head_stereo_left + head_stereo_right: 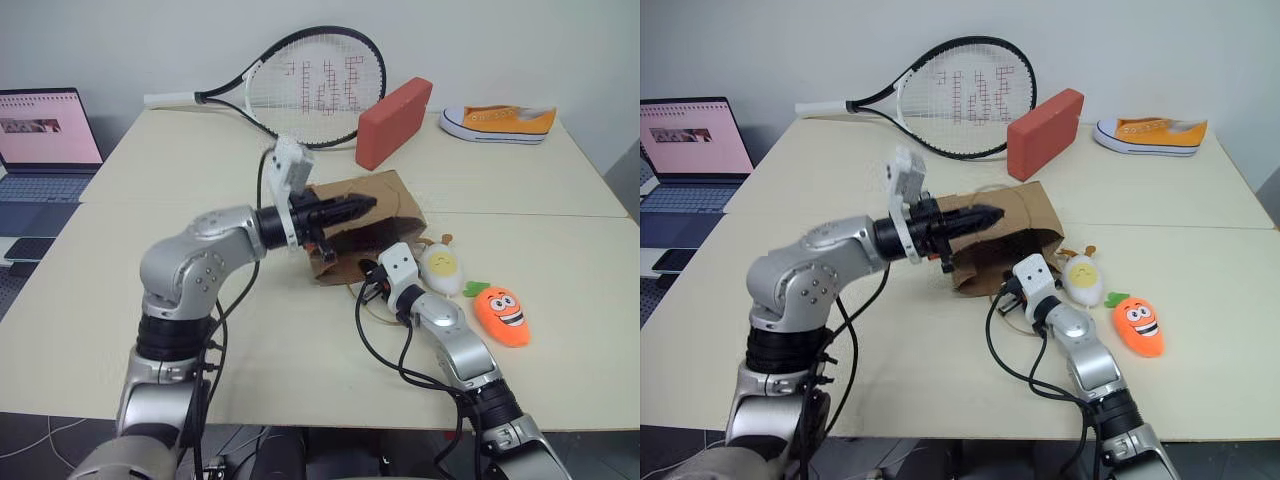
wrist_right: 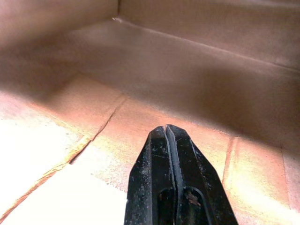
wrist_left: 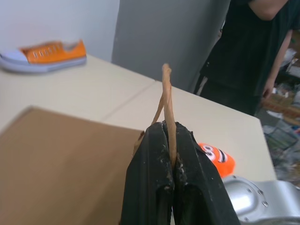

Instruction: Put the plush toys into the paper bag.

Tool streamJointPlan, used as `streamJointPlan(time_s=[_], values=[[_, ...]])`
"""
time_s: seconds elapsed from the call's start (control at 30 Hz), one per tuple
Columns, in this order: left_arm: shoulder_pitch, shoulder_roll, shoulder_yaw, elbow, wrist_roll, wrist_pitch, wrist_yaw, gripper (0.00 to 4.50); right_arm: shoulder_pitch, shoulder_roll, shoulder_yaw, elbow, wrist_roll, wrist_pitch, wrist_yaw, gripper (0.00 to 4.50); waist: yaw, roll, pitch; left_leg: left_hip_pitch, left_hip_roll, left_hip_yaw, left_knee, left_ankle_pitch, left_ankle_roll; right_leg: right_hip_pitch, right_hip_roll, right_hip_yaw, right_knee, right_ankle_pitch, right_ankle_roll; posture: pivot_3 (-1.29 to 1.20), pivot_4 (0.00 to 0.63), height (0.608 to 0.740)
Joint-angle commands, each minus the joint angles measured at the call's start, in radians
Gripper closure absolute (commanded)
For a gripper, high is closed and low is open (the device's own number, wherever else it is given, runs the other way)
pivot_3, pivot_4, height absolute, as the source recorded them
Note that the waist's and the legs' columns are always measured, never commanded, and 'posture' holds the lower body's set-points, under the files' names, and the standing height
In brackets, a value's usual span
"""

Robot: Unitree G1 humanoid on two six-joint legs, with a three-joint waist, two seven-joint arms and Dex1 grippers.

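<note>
The brown paper bag (image 1: 385,215) lies on its side mid-table, its mouth facing me. My left gripper (image 1: 365,207) is shut on one twisted handle (image 3: 167,93) and holds the bag's upper side raised. My right gripper (image 2: 167,129) is shut with nothing in it, its tips just inside the bag's mouth over the paper floor (image 2: 211,84). Two plush toys lie on the table to the right of the bag: the white egg with a yellow face (image 1: 440,268) beside my right wrist, and the orange carrot (image 1: 503,315) further right.
A tennis racket (image 1: 300,85), a red block (image 1: 392,122) and a yellow-orange sneaker (image 1: 500,122) lie along the far side of the table (image 1: 200,330). A laptop (image 1: 40,140) stands off the left edge. A person in dark clothes (image 3: 253,51) stands beyond the table's right end.
</note>
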Motion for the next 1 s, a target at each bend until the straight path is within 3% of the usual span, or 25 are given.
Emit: streamJointPlan(time_s=[0.03, 0.2, 0.37, 0.73, 1.0], values=[[-0.080, 0.025, 0.020, 0.021, 0.050, -0.105, -0.020, 4.50, 0.001, 0.004, 0.006, 0.016, -0.009, 0.017, 0.004, 4.49, 0.000, 0.000, 0.000, 0.000, 0.000, 0.000, 0.000, 0.000, 0.000, 0.000, 0.000, 0.000, 0.000, 0.000, 0.000, 0.00, 0.150, 0.740], [-0.198, 0.060, -0.014, 0.110, 0.203, -0.308, -0.031, 4.50, 0.002, 0.004, 0.007, 0.014, -0.015, 0.022, 0.014, 4.49, -0.001, 0.000, 0.000, 0.000, 0.000, 0.000, 0.000, 0.000, 0.000, 0.000, 0.000, 0.000, 0.000, 0.000, 0.000, 0.00, 0.150, 0.740], [-0.218, 0.074, -0.049, 0.150, 0.315, -0.451, -0.045, 4.50, -0.001, 0.006, 0.007, 0.014, -0.018, 0.023, 0.023, 4.49, -0.002, 0.000, 0.000, 0.000, 0.000, 0.000, -0.001, 0.000, 0.000, 0.000, 0.001, 0.000, -0.001, 0.000, 0.000, 0.00, 0.150, 0.740], [-0.066, 0.063, -0.059, 0.054, 0.210, -0.304, -0.101, 4.50, -0.031, -0.017, 0.007, -0.061, 0.005, 0.020, 0.086, 4.49, -0.011, 0.000, 0.000, -0.001, 0.001, 0.000, -0.001, 0.000, 0.000, -0.001, 0.001, 0.000, 0.000, 0.000, 0.000, 0.00, 0.150, 0.740], [-0.011, 0.070, -0.075, 0.008, 0.182, -0.247, -0.130, 4.50, 0.008, -0.155, -0.023, -0.326, 0.111, 0.069, 0.268, 4.49, -0.013, 0.000, 0.000, -0.002, 0.001, -0.001, -0.001, 0.000, 0.000, -0.002, 0.001, 0.000, -0.001, 0.000, 0.000, 0.00, 0.150, 0.740]])
